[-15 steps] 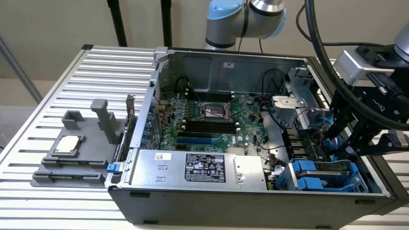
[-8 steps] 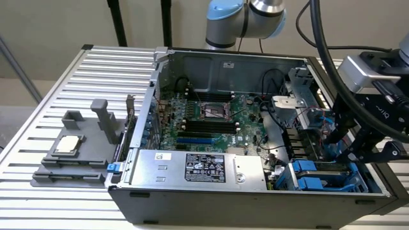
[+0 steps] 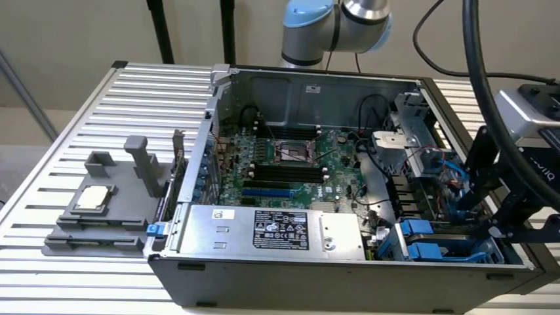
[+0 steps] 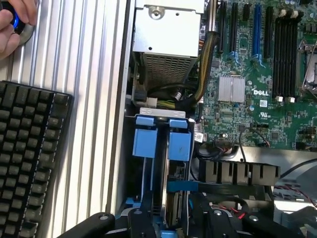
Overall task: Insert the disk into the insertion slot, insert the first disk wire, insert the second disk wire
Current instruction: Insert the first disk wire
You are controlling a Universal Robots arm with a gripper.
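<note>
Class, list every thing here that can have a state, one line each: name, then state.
Computer case, lying flat, side open.
Disk, on edge in the drive bay, at the gripper.
Processor, outside the case, on a grey stand.
Hand, resting on a blue knob.

Slatted metal bench (image 3: 131, 98) carries an open computer case (image 3: 350, 289). Inside: green motherboard (image 3: 289, 164), and near the case front a silver power-supply box (image 3: 271, 230) with a black label. Grey fixture (image 3: 114, 203) on the bench, beside the case at the exterior view's left, holds a processor chip (image 3: 92, 199). Black keyboard (image 4: 29, 158) on the bench.
</note>
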